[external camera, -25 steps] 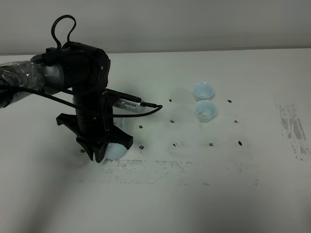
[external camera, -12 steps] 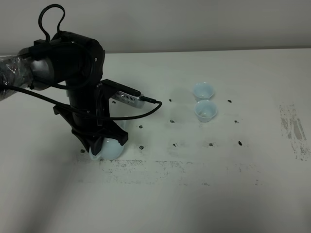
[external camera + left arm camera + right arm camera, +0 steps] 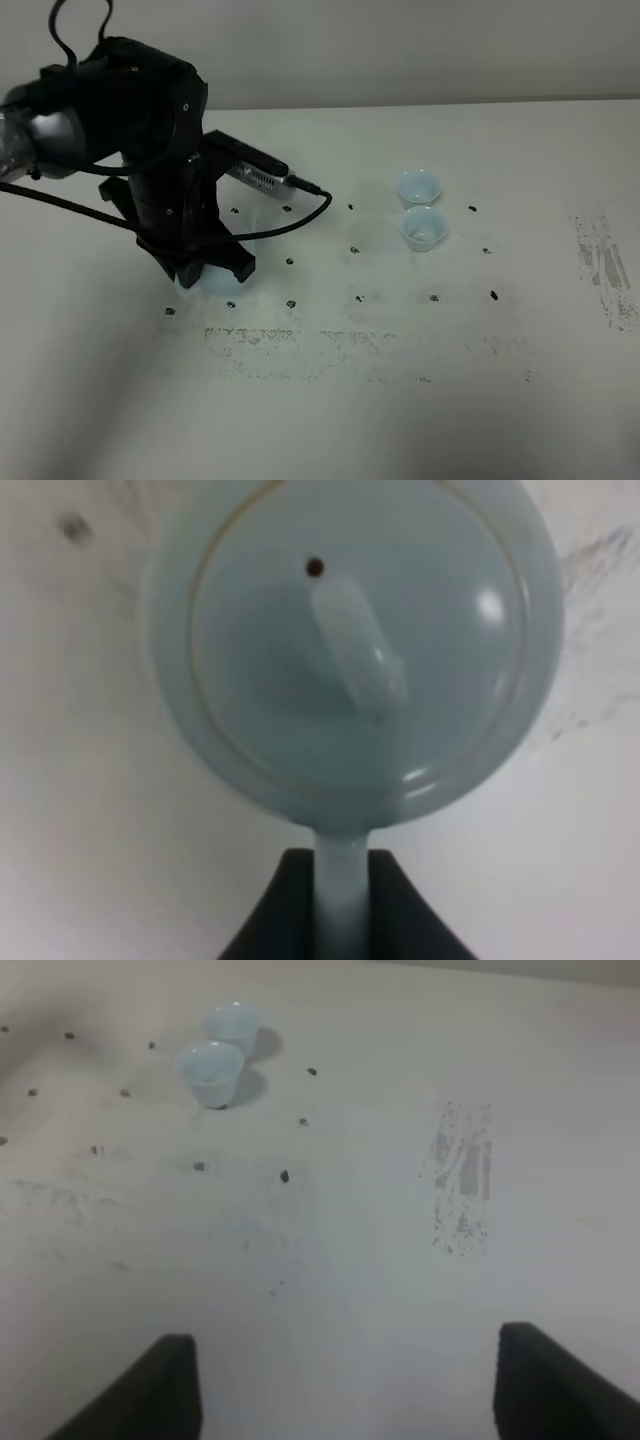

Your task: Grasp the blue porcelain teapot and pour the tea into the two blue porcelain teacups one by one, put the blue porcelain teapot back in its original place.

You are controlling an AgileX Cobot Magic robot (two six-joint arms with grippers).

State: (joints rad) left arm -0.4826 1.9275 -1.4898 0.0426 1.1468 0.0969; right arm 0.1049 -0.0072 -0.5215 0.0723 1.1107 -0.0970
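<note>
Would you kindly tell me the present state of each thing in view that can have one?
blue porcelain teapot: lid on, gripped by its handle.
left claw: shut on the teapot's handle.
right claw: open, empty.
far teacup: upright, contents unclear.
near teacup: upright, contents unclear.

High camera looks down on whole table (image 3: 480, 400), far back. My left wrist camera faces straight down, close over teapot (image 3: 350, 650). My right wrist camera looks slantwise from well back; shares two teacups (image 3: 211, 1068) with high view.
</note>
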